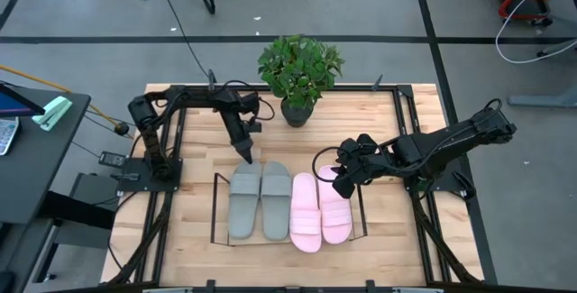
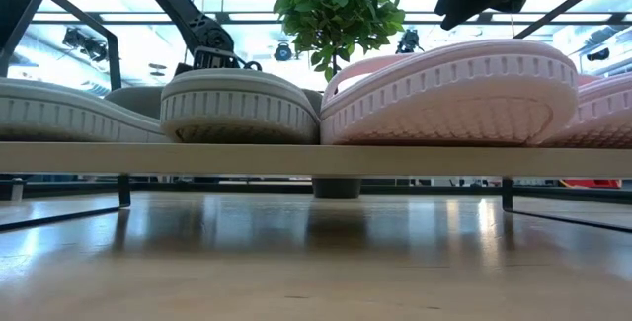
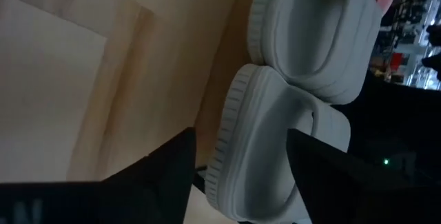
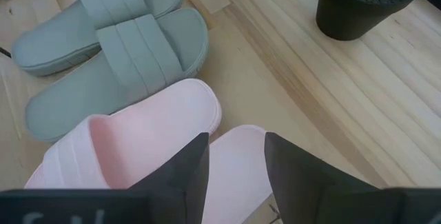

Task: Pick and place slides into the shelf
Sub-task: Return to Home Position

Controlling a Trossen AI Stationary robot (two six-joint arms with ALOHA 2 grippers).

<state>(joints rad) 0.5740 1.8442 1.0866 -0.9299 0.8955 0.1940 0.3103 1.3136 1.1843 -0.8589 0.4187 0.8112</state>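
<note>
The left claw (image 1: 245, 156) has its two dark fingers spread well apart and holds nothing. It hangs just beside the plant-side end of the outer grey slide. The right claw (image 1: 343, 181) is likewise parted and holds nothing, hanging over the plant-side ends of the pink slides (image 1: 319, 210).

The grey slides (image 1: 260, 201) lie side by side, touching, each with a wide ribbed strap and a thick sole grooved round its edge. The pink pair lies right beside them, of the same shape, with one grey slide and one pink touching at the middle. All four sit in a row on the shelf (image 1: 214, 210), a thin black wire frame with a pale wood board, and fill its width.

The shelf stands on the wooden table (image 1: 388, 122). A potted plant (image 1: 299, 72) stands behind it, near the table's far edge.
</note>
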